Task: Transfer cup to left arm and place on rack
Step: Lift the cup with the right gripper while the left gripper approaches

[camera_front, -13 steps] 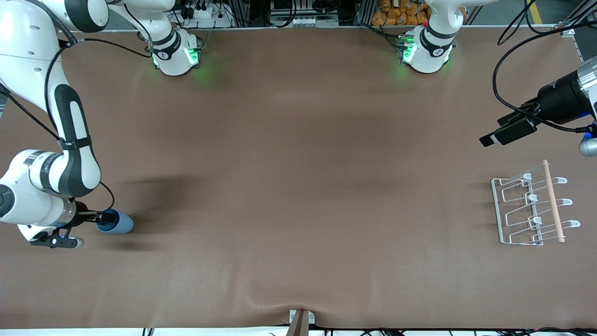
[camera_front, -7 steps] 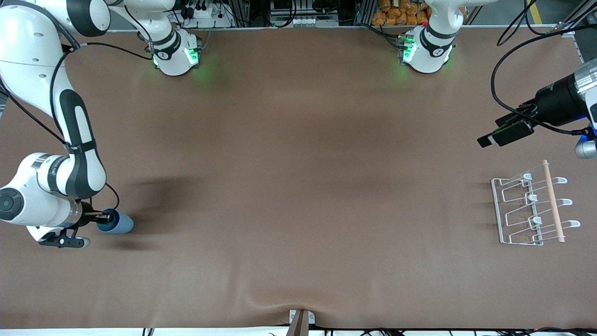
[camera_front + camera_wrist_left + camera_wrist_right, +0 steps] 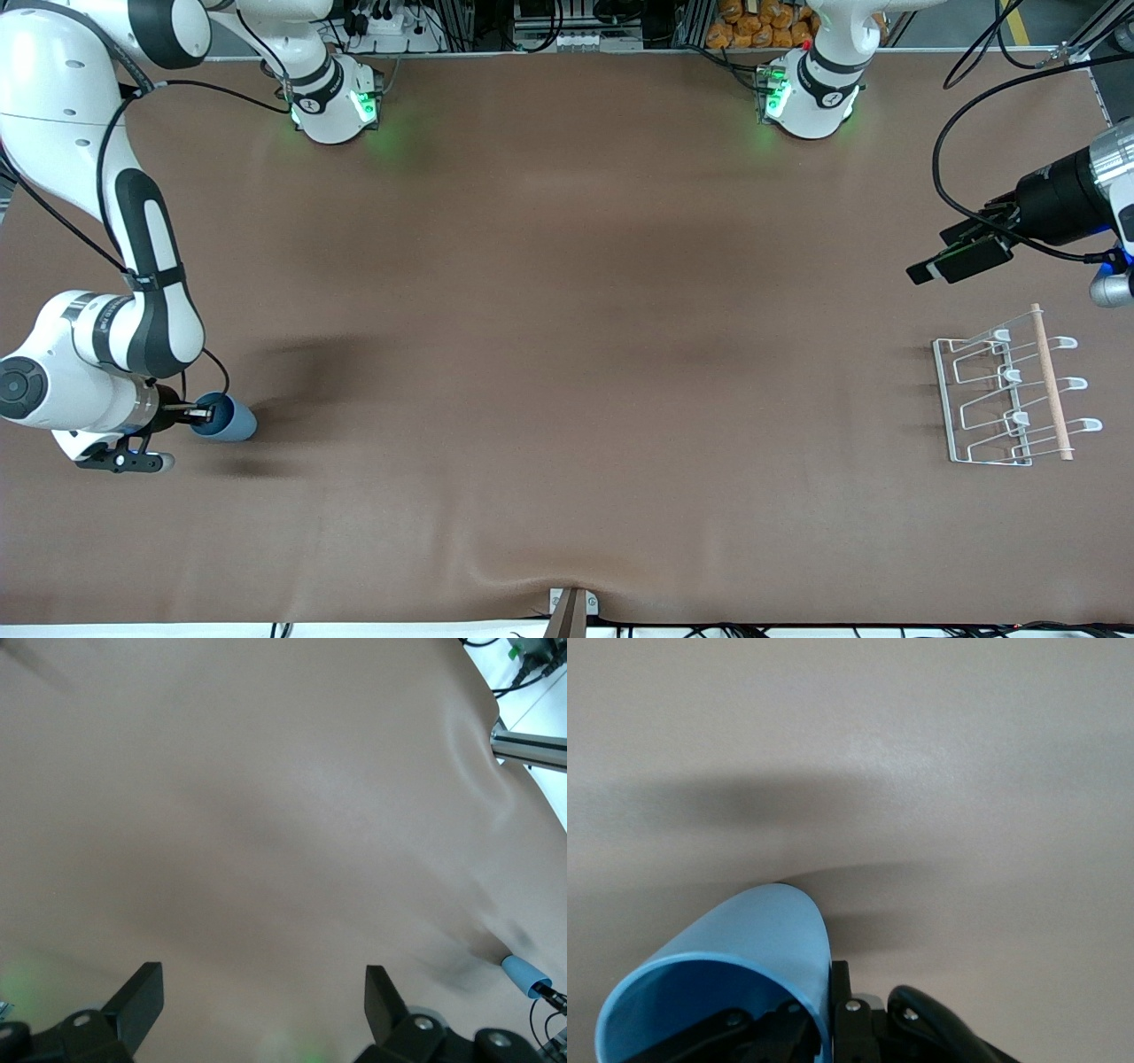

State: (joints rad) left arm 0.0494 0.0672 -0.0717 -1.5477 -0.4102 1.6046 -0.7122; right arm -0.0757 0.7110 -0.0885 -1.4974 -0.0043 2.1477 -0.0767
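Note:
The light-blue cup [image 3: 229, 422] lies tilted at the right arm's end of the table, low over the brown mat. My right gripper [image 3: 206, 414] is shut on the cup's rim, one finger inside and one outside, as the right wrist view shows on the cup [image 3: 757, 943]. My left gripper [image 3: 263, 992] is open and empty; its wrist hangs over the table's left-arm end, above the white wire rack [image 3: 1010, 390] with its wooden rod [image 3: 1051, 381]. The cup also shows small in the left wrist view [image 3: 524, 974].
The brown mat [image 3: 567, 310] covers the whole table, with a bulge and a metal bracket [image 3: 571, 607] at the edge nearest the front camera. Both arm bases [image 3: 332, 97] stand along the edge farthest from that camera. Cables hang by the left arm.
The right gripper has shifted slightly with the cup toward the table's middle. The left arm's wrist has dropped a little toward the rack.

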